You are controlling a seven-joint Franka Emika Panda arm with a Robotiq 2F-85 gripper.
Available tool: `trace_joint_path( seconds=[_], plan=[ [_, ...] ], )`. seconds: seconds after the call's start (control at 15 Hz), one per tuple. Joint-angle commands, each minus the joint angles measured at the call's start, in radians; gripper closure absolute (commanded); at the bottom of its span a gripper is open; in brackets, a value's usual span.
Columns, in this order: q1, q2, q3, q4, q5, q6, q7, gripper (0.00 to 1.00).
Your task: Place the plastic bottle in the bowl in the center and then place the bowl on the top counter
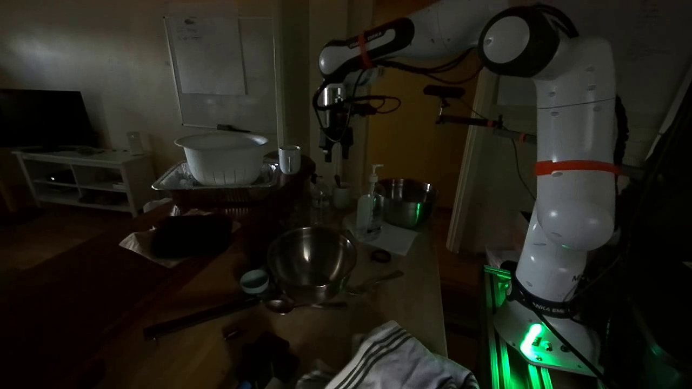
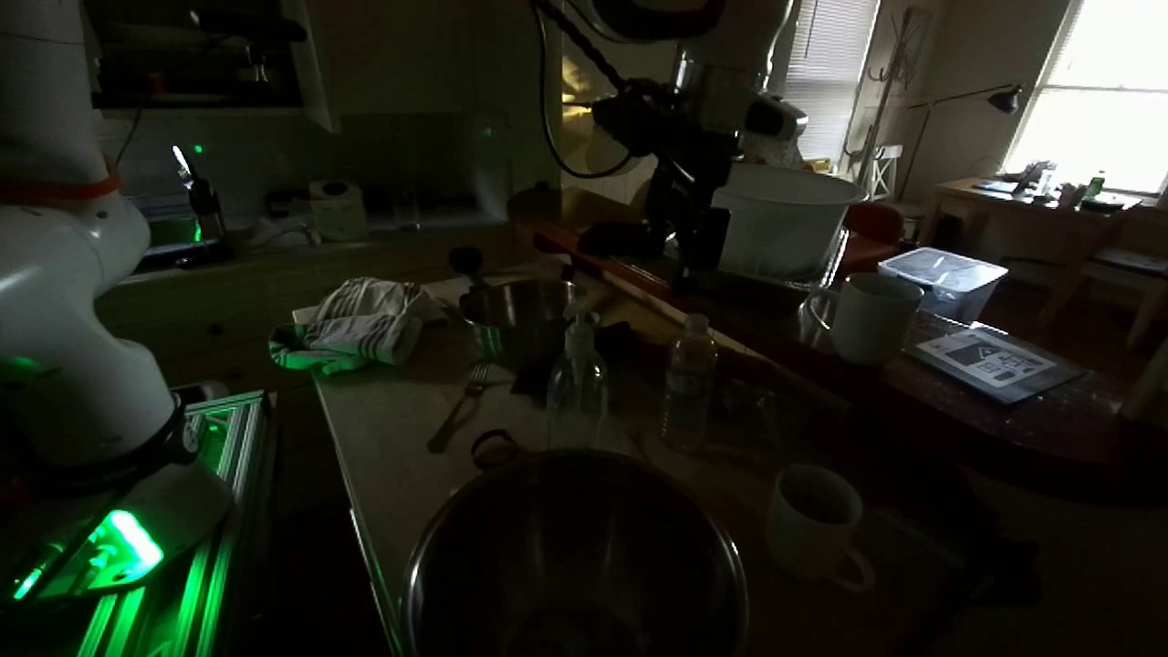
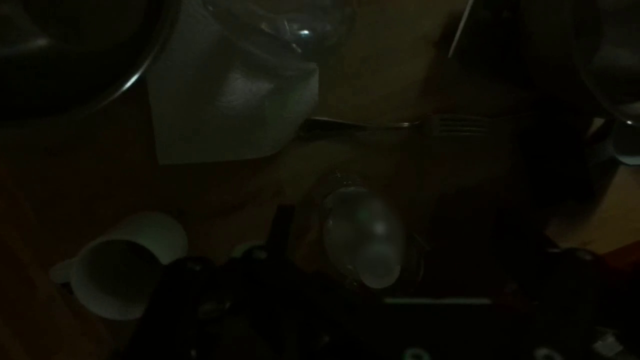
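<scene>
A: State of surface and room?
B: Wooden tabletop (image 1: 419, 292), crowded; room dim. Whiteboard (image 1: 259, 70) on the wall (image 1: 119, 59), bright window (image 2: 1109, 119) in an exterior view.
A: Position of the bottle (image 2: 690, 385)?
B: On the tabletop, outside the bowl (image 1: 312, 259), near the pump dispenser (image 2: 577, 392) and a mug (image 2: 815, 511).
A: Orientation?
B: Upright in both exterior views: long axis vertical, cap (image 2: 697, 323) upward. Wrist view: seen from above, cap end nearest.
A: End effector (image 1: 337, 155)?
B: Spread; hangs above the bottle, not touching.
</scene>
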Motion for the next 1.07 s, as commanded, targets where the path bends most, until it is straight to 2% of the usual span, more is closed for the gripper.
trace_joint_path(
  seconds=[0.0,0.07,0.2,0.6,1.0],
  plan=[
    [-0.007,0.114,0.008,0.146,0.014,-0.101,0.082,0.00],
    [-0.006,0.055,0.015,0.053,0.003,-0.025,0.034,0.00],
    [-0.007,0.091,0.016,0.099,0.003,-0.055,0.064,0.00],
    [-0.004,0.113,0.025,0.081,0.036,0.137,0.081,0.00],
    [0.005,0.126,0.041,0.050,0.022,0.230,0.101,0.00]
  ],
)
